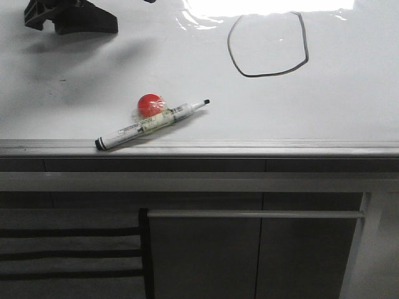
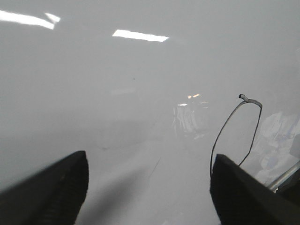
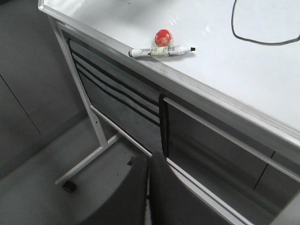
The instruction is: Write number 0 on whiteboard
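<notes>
The whiteboard (image 1: 330, 112) lies flat and glossy. The number 0 (image 1: 262, 76), a thin black angular loop, is drawn on it at the far right; part of the loop (image 2: 224, 129) shows in the left wrist view and part (image 3: 262, 43) in the right wrist view. An uncapped white marker (image 1: 149, 123) rests near the front rail against a red ball (image 1: 150, 104). My left gripper (image 2: 150, 187) hovers open over bare board (image 2: 93, 93) left of the loop, holding nothing; in the front view it (image 1: 70, 17) sits at the far left. My right gripper (image 3: 152, 159) is shut and empty, below the board's front edge.
A grey metal rail (image 1: 249, 148) runs along the board's front edge. Dark grey cabinet fronts (image 1: 206, 255) with black slats (image 1: 68, 252) stand below it. A white stand leg with a caster (image 3: 69, 186) reaches onto the floor. Bright light glares at the board's far edge (image 1: 268, 6).
</notes>
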Controlling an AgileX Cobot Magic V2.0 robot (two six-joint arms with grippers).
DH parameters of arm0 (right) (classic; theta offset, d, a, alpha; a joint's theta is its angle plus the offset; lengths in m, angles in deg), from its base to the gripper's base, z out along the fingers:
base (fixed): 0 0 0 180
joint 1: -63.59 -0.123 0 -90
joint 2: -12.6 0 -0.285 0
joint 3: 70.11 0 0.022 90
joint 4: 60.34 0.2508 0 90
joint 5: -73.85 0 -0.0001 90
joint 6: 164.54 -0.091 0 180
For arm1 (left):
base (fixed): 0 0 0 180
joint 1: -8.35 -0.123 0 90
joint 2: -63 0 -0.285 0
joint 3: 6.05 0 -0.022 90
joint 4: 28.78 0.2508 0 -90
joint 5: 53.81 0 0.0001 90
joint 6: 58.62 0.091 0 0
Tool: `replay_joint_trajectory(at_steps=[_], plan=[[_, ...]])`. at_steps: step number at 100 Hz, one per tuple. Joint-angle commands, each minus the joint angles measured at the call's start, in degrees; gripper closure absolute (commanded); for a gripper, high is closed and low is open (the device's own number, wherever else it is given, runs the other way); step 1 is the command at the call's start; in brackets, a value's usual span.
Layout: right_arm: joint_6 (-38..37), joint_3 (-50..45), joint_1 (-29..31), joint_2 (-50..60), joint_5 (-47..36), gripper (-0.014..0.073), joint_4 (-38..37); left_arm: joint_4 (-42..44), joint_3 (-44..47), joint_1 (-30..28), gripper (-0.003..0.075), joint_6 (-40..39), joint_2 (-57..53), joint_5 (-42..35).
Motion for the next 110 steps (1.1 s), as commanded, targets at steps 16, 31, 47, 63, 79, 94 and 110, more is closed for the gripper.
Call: replay_joint_trajectory(at_steps=[16,31,47,63,79,94,110], plan=[[-0.04,1.36,0.34,-0.44,-4.38,0.0641,0.82,-1.40,-1.41,-0.83,0.0209,-0.32,-2.15,10.60],[-0.04,1.36,0.34,-0.44,-4.38,0.0641,0.82,1.28,-1.41,-0.83,0.0261,-0.32,-5.54,10.23],[-0.04,0.89,0.34,-0.44,-6.86,0.0641,-0.71,6.86,-1.41,-0.83,0.0573,-0.32,-13.61,8.89],[-0.04,-1.31,0.34,0.79,-14.82,0.0641,-8.06,8.70,1.08,-0.83,0.0740,0.27,-24.34,7.40],[-0.04,-7.15,0.34,4.70,-27.32,0.0641,-10.38,8.77,10.75,-0.83,0.0740,1.52,-37.78,7.27],[-0.04,-12.63,0.34,7.80,-33.39,0.0641,-10.38,8.93,23.96,-0.83,0.0740,6.70,-52.10,5.81],[-0.04,-15.08,0.34,8.06,-33.10,0.0641,-10.27,8.93,35.86,-0.83,0.0740,6.70,-64.16,5.43]])
